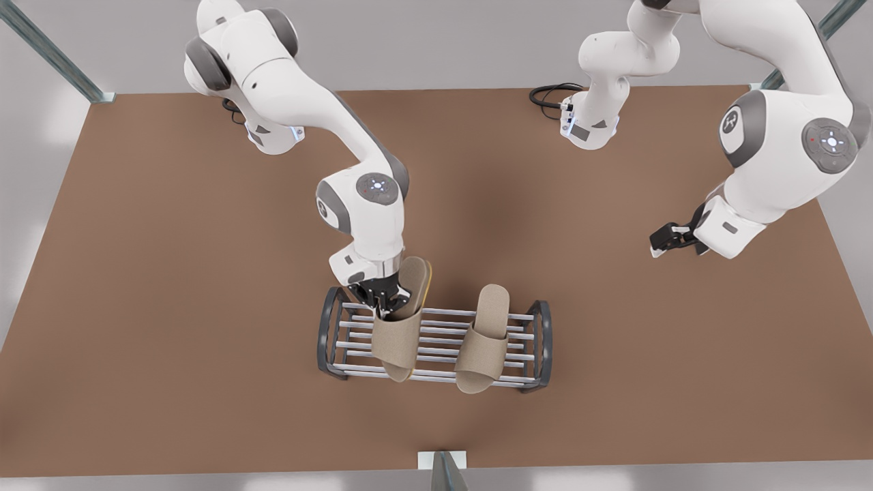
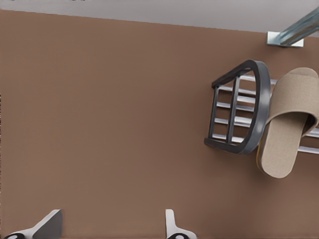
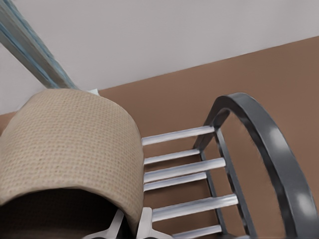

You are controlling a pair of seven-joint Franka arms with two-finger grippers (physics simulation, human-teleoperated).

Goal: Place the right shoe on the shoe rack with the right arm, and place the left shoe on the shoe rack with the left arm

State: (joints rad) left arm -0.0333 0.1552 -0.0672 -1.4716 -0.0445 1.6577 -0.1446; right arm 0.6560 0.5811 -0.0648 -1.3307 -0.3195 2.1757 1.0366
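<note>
- Brown and matte, the worktop (image 1: 170, 307) runs flat and bare around everything on it.
- Nearest the camera in the front view stands the shoe rack (image 1: 436, 341) — dark grey rounded end frames joined by pale silver bars, two tiers, low and long.
- Woven beige fabric covers the left shoe (image 1: 483, 348), an open-toed slipper with a broad band. It lies across the top bars toward the front view's right end, its toe overhanging the nearest bar.
- Beside it, toward the front view's left, the right shoe (image 1: 399, 341) sits over the bars with its heel tilted up and a thin yellowish sole edge showing.
- The right gripper (image 1: 383, 303) points down at that slipper, jaws closed on the rear edge of its band. In the right wrist view the coarse weave (image 3: 65, 144) arches over the pale fingertips (image 3: 144, 224), with the glossy end frame (image 3: 269, 144) just beyond.
- Farther back and well off to the front view's right, the left gripper (image 1: 660, 244) hangs above bare worktop — jaws spread wide, holding nothing; this arm waits.
- Its wrist view has the two fingers (image 2: 47, 224) far apart.
</note>
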